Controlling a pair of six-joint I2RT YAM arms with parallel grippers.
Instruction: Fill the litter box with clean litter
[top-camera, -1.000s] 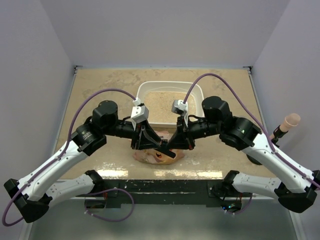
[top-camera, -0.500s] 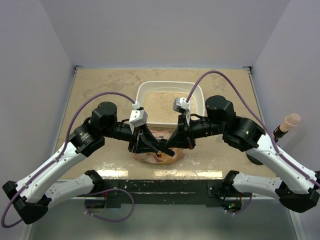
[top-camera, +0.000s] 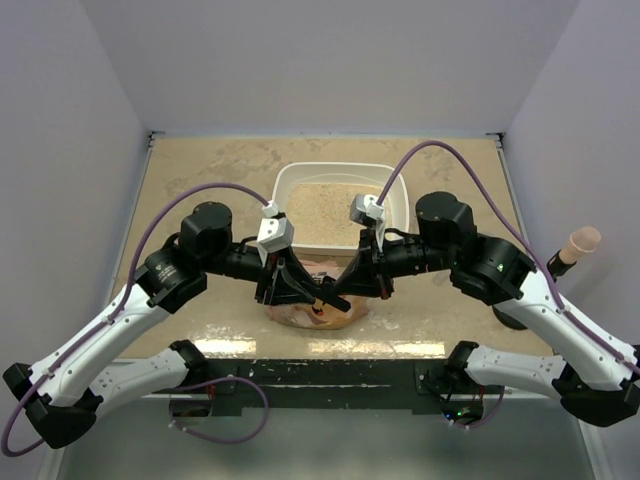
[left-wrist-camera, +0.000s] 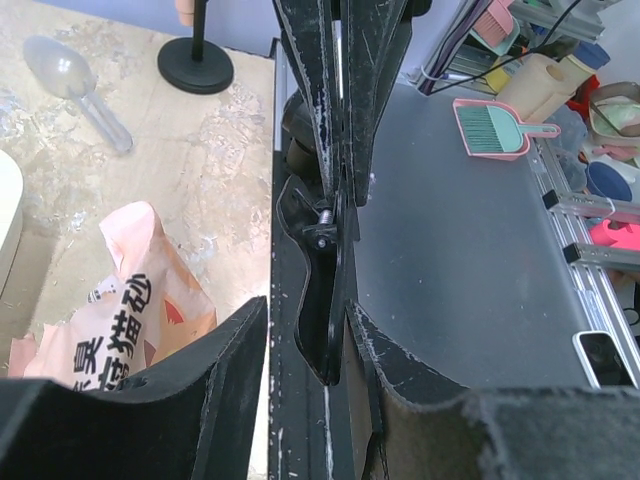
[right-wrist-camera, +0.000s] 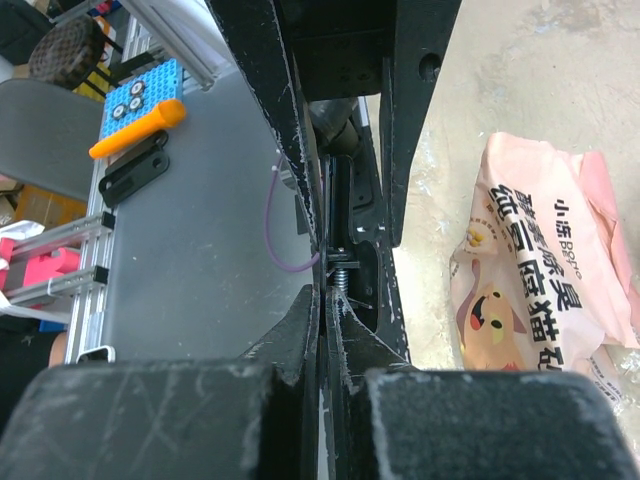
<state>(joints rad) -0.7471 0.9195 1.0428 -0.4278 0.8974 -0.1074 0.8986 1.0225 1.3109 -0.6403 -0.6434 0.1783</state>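
I have my left arm coming up from the 7 o'clock corner and my right arm from 5 o'clock. Both elbows are out wide and the forearms fold inward, so the two heads meet nose to nose just toward 6 o'clock of centre. The left gripper points to 3 o'clock, tilted down, jaws parted. The right gripper points to 9 o'clock, jaws pressed flat together, its closed tip aimed into the left one's gap.

- The left gripper slid slightly toward 7 o'clock over the pink bag.
- The right gripper stayed about where it was.
- Its purple cable arched higher.
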